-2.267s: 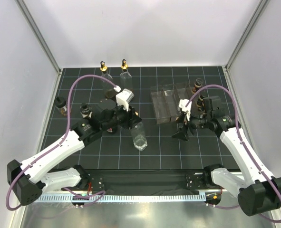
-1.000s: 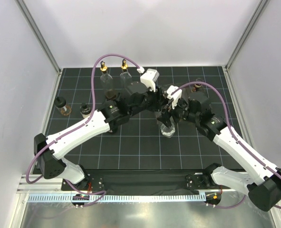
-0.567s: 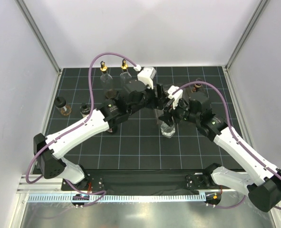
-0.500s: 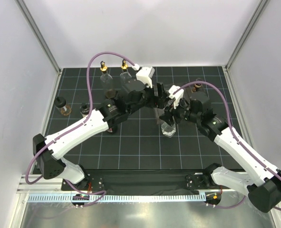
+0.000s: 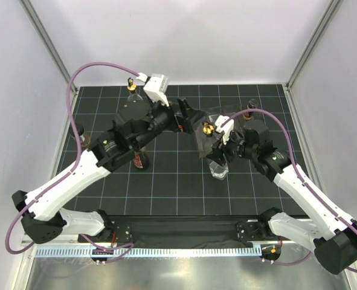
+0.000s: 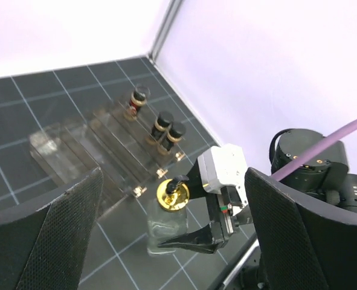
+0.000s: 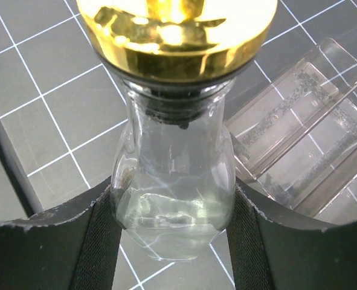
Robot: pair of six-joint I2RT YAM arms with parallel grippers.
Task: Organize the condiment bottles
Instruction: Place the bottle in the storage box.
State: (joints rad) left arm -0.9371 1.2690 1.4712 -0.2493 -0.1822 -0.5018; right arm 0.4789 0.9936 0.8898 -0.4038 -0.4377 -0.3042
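Note:
A tall clear bottle (image 5: 218, 169) with a gold pourer top is in the air above the black mat, and my right gripper (image 5: 215, 157) is shut on its body. In the right wrist view both pads (image 7: 99, 241) press the glass of this bottle (image 7: 172, 187). My left gripper (image 5: 186, 115) hangs open up and to the left of it, holding nothing. From the left wrist view the bottle (image 6: 166, 223) is below and between the wide-apart fingers (image 6: 45, 241) of my left gripper (image 6: 171, 175). A white-capped red sauce bottle (image 5: 139, 158) stands beside the left arm. Another gold-topped bottle (image 5: 131, 84) is at the back.
The clear divided rack (image 6: 87, 145) lies just behind the held bottle; small dark bottles (image 6: 162, 124) stand in its right end. A small dark bottle (image 5: 83, 138) stands at the mat's left edge. The rack's corner (image 7: 305, 139) is close on the right of the held bottle.
My left gripper has opened, let go of the clear bottle and pulled back up and to the left. The right gripper has closed on the bottle and holds it up in the air.

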